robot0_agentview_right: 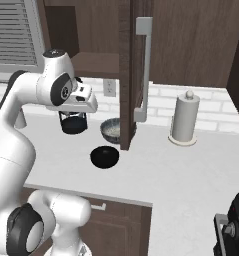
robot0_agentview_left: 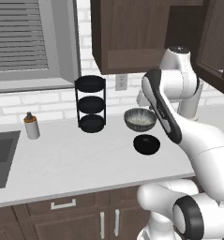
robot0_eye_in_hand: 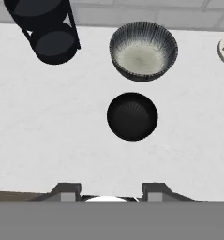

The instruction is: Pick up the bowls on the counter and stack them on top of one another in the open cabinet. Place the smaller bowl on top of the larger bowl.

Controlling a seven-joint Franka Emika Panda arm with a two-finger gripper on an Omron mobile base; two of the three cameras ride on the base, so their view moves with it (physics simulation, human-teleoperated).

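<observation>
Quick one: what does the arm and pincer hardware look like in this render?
Glossy white rounded arm with dark grey-black joint bands and caps. In the hand view the pincer ends in two small dark grey blocky finger tips. No cables visible, but there are small markings on the arm.

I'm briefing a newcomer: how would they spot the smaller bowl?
On the pale counter, look right of the black three-tier rack. Two bowls sit close together there. The smaller bowl is plain glossy black, nearer the counter's front edge than the grey speckled larger bowl.
</observation>
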